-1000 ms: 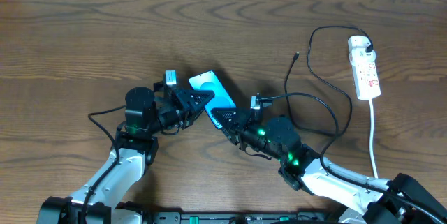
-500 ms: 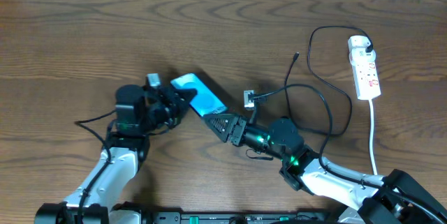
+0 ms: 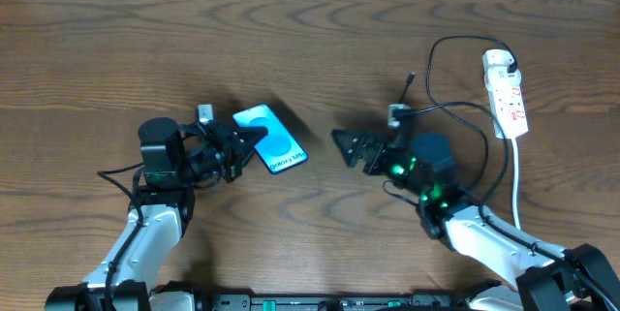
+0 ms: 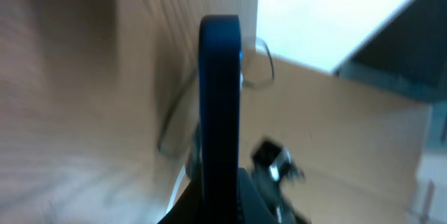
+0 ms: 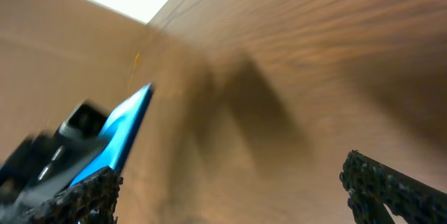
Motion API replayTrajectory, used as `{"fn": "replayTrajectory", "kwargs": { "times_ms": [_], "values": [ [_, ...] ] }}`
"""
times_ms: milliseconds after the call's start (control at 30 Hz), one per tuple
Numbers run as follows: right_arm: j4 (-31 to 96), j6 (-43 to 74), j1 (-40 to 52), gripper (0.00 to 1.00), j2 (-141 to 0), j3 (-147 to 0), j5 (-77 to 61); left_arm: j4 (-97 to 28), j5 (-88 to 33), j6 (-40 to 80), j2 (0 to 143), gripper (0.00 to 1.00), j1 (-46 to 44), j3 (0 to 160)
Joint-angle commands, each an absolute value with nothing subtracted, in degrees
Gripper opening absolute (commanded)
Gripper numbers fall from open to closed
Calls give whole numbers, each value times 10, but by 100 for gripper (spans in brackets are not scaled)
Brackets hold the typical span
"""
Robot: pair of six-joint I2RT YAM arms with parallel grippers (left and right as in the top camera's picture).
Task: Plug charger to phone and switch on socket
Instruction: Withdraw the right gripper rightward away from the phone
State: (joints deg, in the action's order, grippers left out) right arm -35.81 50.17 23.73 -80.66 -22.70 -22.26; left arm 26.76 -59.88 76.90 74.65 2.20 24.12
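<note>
On brown wood-grain table, clamps the phone left of centre in the left gripper, jaws shut on its left short edge, cyan screen up; lifted clear of the wood. Holds the right gripper empty, fingers spread wide, right of the phone and apart from it, pointing at it. Leaves the charger looping on the right, plug tip free on the far side of the right gripper and near it, other end at the socket at far right. Looks like steadying the phone before fetching the plug. Next calls for pinching the cable close behind the tip, lining it up with the phone's free short edge, then switching the socket on.
</note>
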Motion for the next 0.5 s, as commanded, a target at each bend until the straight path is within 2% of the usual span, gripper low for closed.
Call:
{"fn": "replayTrajectory", "kwargs": {
  "times_ms": [0,200,467],
  "values": [
    [-352,495,196,99,-797,-231,-222,270,-711,789,746,7,24,247],
    [-352,497,139,99,-797,-231,-222,281,-741,812,746,7,18,247],
    [-335,497,94,99,-797,-231,-222,367,-745,856,746,7,-26,247]
  ]
}}
